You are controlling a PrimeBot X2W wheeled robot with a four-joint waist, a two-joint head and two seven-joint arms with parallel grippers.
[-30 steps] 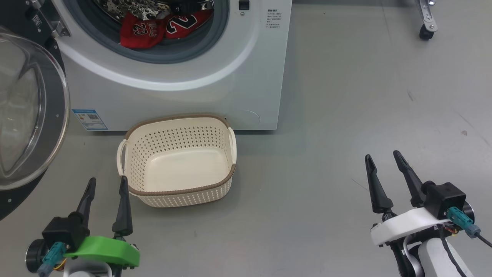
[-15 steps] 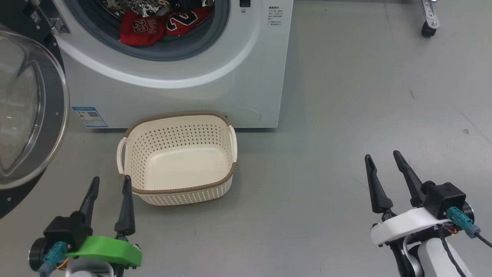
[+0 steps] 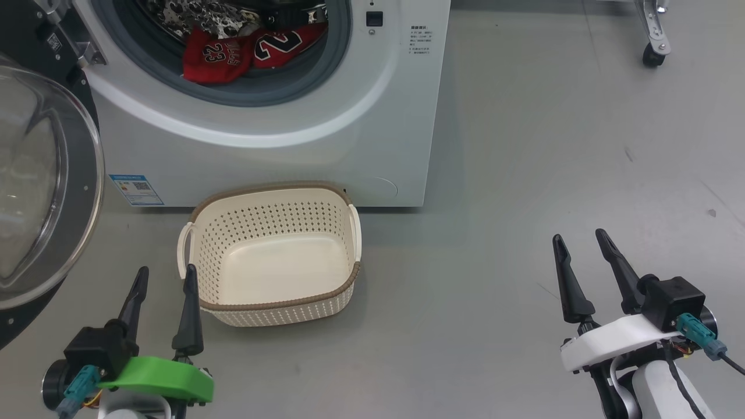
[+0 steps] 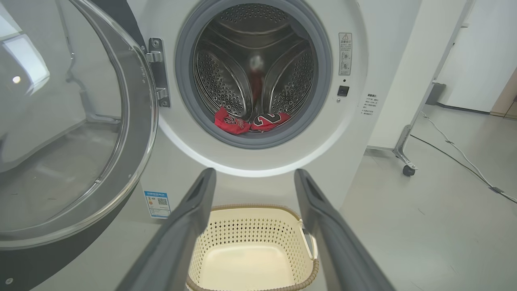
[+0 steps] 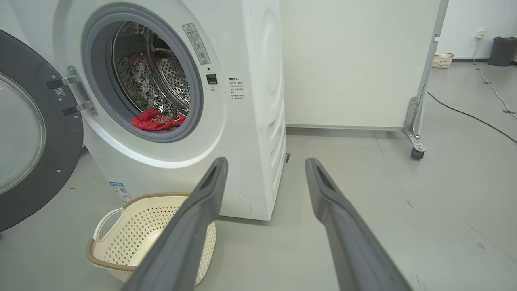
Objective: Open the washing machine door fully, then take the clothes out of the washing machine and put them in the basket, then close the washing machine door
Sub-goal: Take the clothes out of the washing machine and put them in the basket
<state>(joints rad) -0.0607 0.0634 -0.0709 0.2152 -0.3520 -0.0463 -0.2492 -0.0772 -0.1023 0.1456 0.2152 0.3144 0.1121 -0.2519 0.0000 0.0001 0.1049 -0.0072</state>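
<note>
Red mesh-knit cloth, white trim, black-and-white numerals: the clothes (image 3: 244, 49), two jerseys by the look of them; crumpled together at the front bottom of the perforated steel drum (image 4: 226, 76), just behind the grey gasket (image 4: 183, 89) of the washing machine (image 3: 279, 157); washing machine door (image 3: 35, 174) swung wide on the robot's left.

Handling, as judged: light, limp, no shape of its own; not fragile, not slippery; apt to trail and catch on the gasket lip.

Hold: pinch a raised fold at the top of the heap, deep enough for cloth to bunch between the fingers; one jersey may drag the other.

Destination: basket (image 3: 279, 311), nothing in it, on the floor against the machine's foot, below the opening.

Left pincer (image 3: 165, 270), right pincer (image 3: 579, 234): both spread wide, holding nothing, low and well apart from the drum.
</note>
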